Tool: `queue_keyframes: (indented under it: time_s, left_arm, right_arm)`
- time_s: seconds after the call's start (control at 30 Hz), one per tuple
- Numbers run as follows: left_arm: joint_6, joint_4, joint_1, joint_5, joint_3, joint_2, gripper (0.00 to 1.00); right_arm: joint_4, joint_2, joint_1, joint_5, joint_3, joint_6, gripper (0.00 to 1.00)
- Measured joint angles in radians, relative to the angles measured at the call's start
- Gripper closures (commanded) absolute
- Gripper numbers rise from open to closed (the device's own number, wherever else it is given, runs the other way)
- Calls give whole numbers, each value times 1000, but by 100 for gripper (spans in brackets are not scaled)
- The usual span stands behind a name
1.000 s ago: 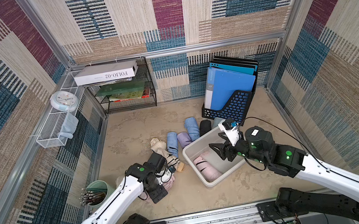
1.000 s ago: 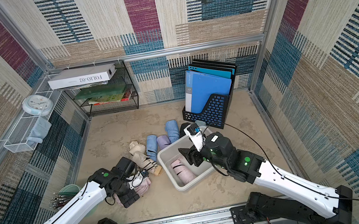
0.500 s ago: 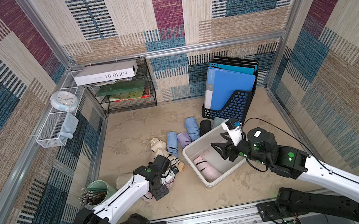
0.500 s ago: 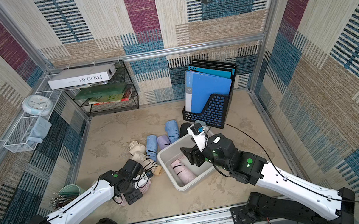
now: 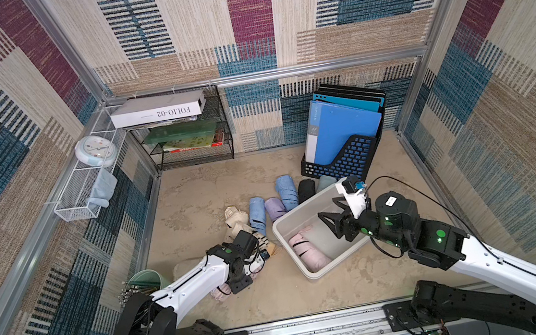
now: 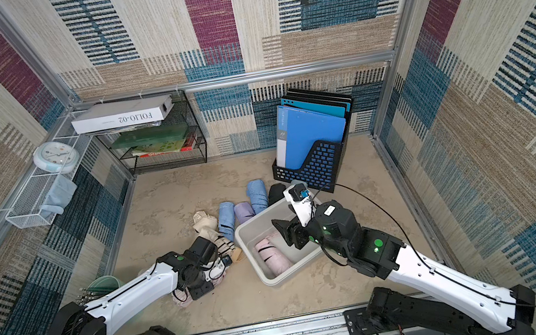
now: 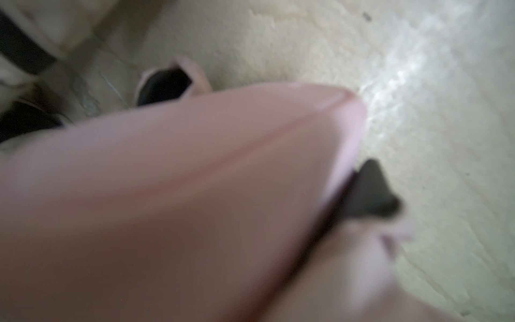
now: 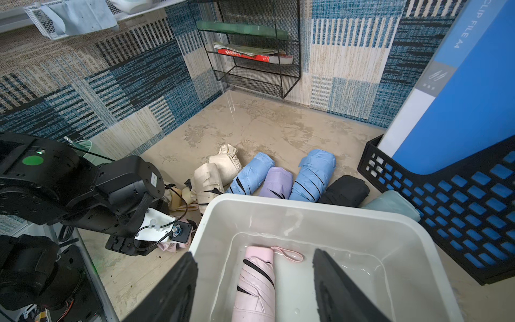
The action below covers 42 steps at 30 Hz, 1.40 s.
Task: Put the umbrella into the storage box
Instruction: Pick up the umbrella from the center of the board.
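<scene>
The folded pink umbrella (image 7: 167, 195) lies on the floor right between the jaws of the left gripper (image 5: 237, 283), a black fingertip (image 7: 373, 192) against each flank of the cloth; whether they are squeezing it I cannot tell. It looks light and soft to me, slack and slippery fabric wound round a stiff core. I'd take it across the middle of the bundle, deep enough to reach the ribs, not by a loose fold. It is pale pink, plump, with one long crease along it. The right gripper (image 8: 253, 255) hangs with jaws spread wide and empty. Below and between them sits the off-white storage box (image 8: 320, 207), a second pink umbrella (image 8: 255, 284) lying in it
</scene>
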State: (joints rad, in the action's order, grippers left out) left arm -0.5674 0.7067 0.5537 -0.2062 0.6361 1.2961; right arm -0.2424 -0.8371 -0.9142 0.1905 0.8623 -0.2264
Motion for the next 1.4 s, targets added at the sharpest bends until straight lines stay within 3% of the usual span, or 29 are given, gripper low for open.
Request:
queue_keyframes:
  time_s: [0.27, 0.63, 0.83, 1.1, 1.4]
  left_arm:
    - [19, 47, 2, 30, 20, -84, 61]
    - [154, 119, 4, 139, 149, -375, 61]
    - [360, 10, 4, 237, 211, -480, 59]
    - [602, -222, 4, 394, 212, -481, 58]
    - [693, -383, 5, 500, 193, -473, 57]
  right_arm:
    - [-2, 19, 0, 10, -10, 0, 30]
    - [-3, 14, 0, 8, 2, -14, 30]
    - [3, -21, 0, -37, 50, -51, 29]
    - [120, -86, -8, -151, 48, -139, 28]
    - [295, -230, -37, -257, 66, -229, 27]
